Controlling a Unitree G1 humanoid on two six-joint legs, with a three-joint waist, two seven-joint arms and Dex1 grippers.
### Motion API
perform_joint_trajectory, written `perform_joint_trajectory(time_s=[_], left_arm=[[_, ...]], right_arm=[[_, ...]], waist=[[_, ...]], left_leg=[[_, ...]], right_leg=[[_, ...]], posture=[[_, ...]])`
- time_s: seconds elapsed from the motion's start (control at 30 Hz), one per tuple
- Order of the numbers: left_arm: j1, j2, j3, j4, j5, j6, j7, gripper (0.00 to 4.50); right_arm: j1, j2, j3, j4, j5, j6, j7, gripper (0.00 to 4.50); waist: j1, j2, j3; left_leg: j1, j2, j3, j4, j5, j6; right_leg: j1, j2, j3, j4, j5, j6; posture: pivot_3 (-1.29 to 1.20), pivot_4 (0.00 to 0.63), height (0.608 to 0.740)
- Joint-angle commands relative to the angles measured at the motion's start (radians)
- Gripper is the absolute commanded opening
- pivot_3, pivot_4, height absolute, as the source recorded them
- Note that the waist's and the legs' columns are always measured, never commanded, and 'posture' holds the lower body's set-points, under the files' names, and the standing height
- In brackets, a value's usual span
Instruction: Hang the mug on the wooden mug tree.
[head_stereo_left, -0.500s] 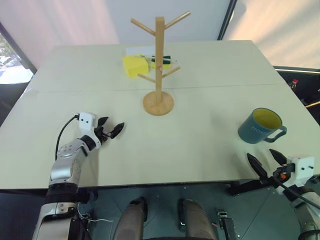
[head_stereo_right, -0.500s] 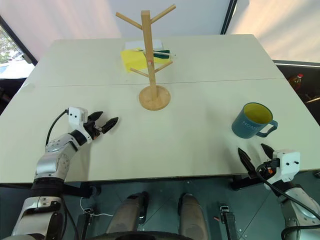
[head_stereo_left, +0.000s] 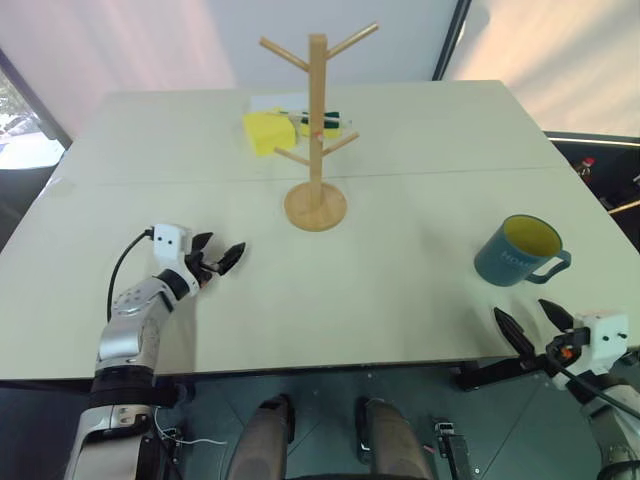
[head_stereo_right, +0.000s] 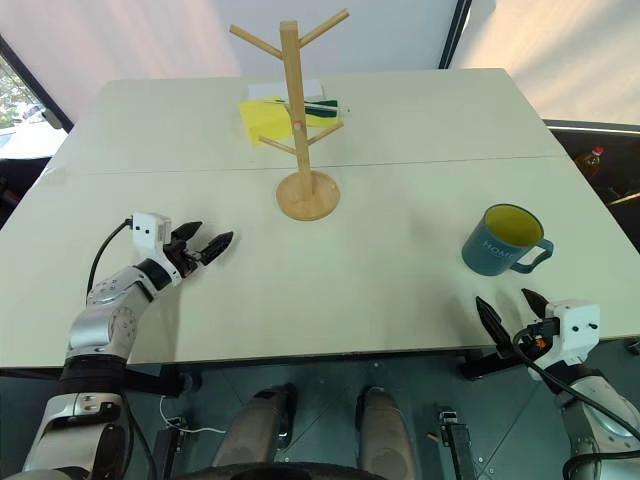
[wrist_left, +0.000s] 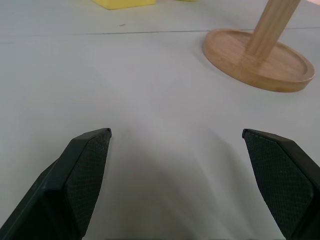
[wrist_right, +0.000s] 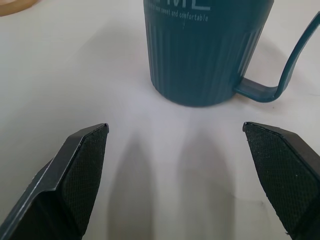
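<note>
The teal-blue mug (head_stereo_left: 518, 251), yellow inside, stands upright at the table's right side with its handle toward the right edge. In the right wrist view the mug (wrist_right: 207, 50) stands just ahead of my open right gripper (wrist_right: 175, 129), untouched. That right gripper (head_stereo_left: 521, 309) hovers at the table's front edge, short of the mug. The wooden mug tree (head_stereo_left: 317, 120) stands at the middle back on its round base (wrist_left: 257, 60). My left gripper (head_stereo_left: 222, 252) is open and empty over the left side of the table, pointing toward the tree.
A yellow pad (head_stereo_left: 268, 131) and a white sheet with a green pen (head_stereo_left: 322, 118) lie behind the tree. A seam (head_stereo_left: 450, 174) crosses the table. The front edge (head_stereo_left: 330, 367) runs close to both arms. A bottle (head_stereo_right: 597, 160) stands off the table's right side.
</note>
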Motion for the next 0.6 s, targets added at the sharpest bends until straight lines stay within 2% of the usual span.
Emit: perform_joint_trajectory(time_s=[0.03, 0.4, 0.6], left_arm=[[-0.003, -0.002, -0.019, -0.087, -0.023, -0.007, -0.044, 4.5], [0.027, -0.02, -0.306, -0.411, -0.099, 0.095, -0.319, 4.5], [-0.001, -0.022, -0.374, -0.439, -0.074, 0.09, -0.346, 4.5]], right_arm=[[-0.003, -0.009, -0.033, -0.001, 0.004, -0.015, -0.019, 4.46], [-0.05, 0.011, -0.079, 0.067, -0.057, -0.09, -0.155, 4.46], [-0.104, 0.016, -0.075, 0.128, -0.068, -0.114, -0.2, 4.46]], waist=[[0.001, 0.0, 0.0], [-0.003, 0.001, 0.0], [-0.003, 0.004, -0.002]], left_leg=[[0.0, 0.0, 0.0, 0.0, 0.0, 0.0], [0.001, 0.0, 0.001, 0.0, 0.0, 0.001], [0.001, 0.0, 0.001, 0.001, 0.001, 0.001]], right_leg=[[0.0, 0.0, 0.0, 0.0, 0.0, 0.0], [0.0, 0.0, 0.001, 0.0, 0.0, 0.0], [0.001, 0.001, 0.001, 0.001, 0.001, -0.001]], posture=[[0.0, 0.15, 0.74], [0.0, 0.15, 0.74], [0.0, 0.15, 0.74]])
